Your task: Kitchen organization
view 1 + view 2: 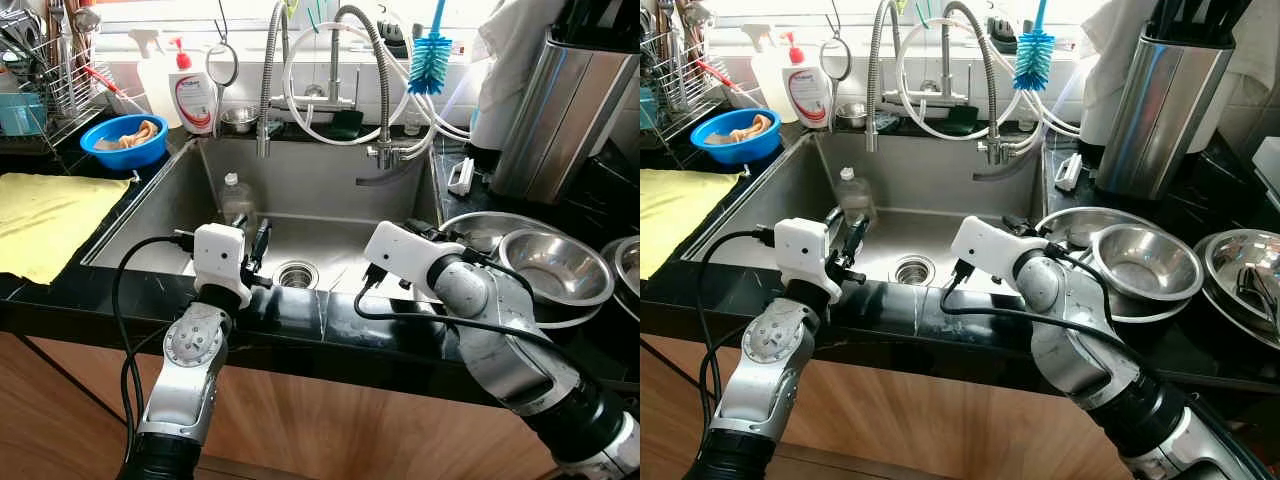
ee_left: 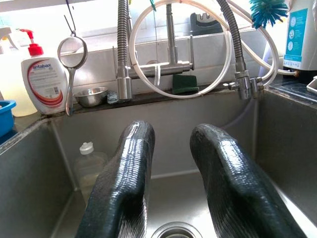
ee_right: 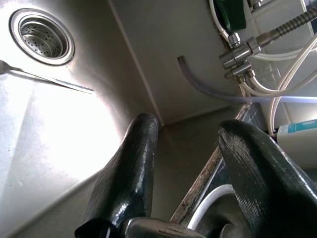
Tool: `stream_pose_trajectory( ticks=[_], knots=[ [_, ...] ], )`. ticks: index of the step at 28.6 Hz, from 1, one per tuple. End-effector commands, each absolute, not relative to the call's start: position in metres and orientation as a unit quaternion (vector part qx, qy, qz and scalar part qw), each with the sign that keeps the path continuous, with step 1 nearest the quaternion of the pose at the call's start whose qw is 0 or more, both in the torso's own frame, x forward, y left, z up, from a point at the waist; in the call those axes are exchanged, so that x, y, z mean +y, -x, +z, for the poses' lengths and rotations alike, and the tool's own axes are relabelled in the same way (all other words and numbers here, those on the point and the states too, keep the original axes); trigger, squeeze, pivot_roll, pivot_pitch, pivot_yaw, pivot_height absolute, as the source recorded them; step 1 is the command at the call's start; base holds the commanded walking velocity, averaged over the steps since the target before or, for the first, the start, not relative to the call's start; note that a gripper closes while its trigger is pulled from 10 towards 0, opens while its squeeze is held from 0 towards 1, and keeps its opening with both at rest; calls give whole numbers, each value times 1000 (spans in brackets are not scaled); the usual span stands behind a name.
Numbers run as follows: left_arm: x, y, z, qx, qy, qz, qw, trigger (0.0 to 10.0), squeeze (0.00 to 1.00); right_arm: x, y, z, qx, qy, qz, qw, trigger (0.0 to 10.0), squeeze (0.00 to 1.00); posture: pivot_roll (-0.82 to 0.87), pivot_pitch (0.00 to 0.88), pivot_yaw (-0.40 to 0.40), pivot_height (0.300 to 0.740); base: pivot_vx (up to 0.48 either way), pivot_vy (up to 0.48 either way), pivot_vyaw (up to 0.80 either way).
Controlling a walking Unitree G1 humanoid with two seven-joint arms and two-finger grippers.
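Note:
A clear plastic bottle (image 1: 236, 197) with a white cap stands in the steel sink (image 1: 330, 180), against its back left corner. A thin metal utensil (image 3: 49, 79) lies on the sink floor beside the drain (image 1: 295, 273). My left gripper (image 1: 252, 232) hovers over the sink's front edge and points at the back wall, open with nothing between its fingers (image 2: 124, 173). The bottle (image 2: 89, 166) is beyond it and to its left. My right gripper (image 3: 190, 144) is at the sink's right rim, open and empty, beside the stacked steel bowls (image 1: 555, 265).
A blue bowl (image 1: 124, 140), a soap bottle (image 1: 193, 95) and a dish rack (image 1: 50, 70) stand at the back left. A yellow cloth (image 1: 50, 220) covers the left counter. Faucet hoses (image 1: 340, 90) and a blue brush (image 1: 431, 60) hang over the sink. A tall steel canister (image 1: 560, 120) stands at the right.

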State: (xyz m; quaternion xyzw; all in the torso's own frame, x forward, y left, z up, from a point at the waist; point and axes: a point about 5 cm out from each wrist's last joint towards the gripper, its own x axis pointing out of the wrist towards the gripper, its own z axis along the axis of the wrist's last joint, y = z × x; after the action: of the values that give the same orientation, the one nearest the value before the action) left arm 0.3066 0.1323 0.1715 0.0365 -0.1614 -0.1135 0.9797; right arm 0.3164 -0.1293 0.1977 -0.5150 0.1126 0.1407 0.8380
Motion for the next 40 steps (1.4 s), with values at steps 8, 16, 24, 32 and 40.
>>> stream_pose_trajectory(
  ticks=[8,16,24,32,40],
  knots=[
    [133,-308,175,-162,-42,-115,979,10000,0,-125,-318,206,89,507,142,846,8627,0,-82,0,61,740,0,0,0],
    [132,-308,174,-160,-42,-113,980,10000,0,-123,-318,206,85,507,149,845,0,0,-83,0,56,740,0,0,0],
    [133,-308,172,-157,-44,-111,980,10000,0,-121,-319,208,79,502,151,848,0,0,-83,0,56,740,0,0,0],
    [134,-308,172,-156,-44,-110,981,10000,0,-121,-319,208,76,501,152,848,0,0,-82,0,55,740,0,0,0],
    [134,-309,172,-156,-44,-108,981,10000,0,-120,-320,210,71,502,154,848,0,0,-82,0,55,740,0,0,0]
  ],
)
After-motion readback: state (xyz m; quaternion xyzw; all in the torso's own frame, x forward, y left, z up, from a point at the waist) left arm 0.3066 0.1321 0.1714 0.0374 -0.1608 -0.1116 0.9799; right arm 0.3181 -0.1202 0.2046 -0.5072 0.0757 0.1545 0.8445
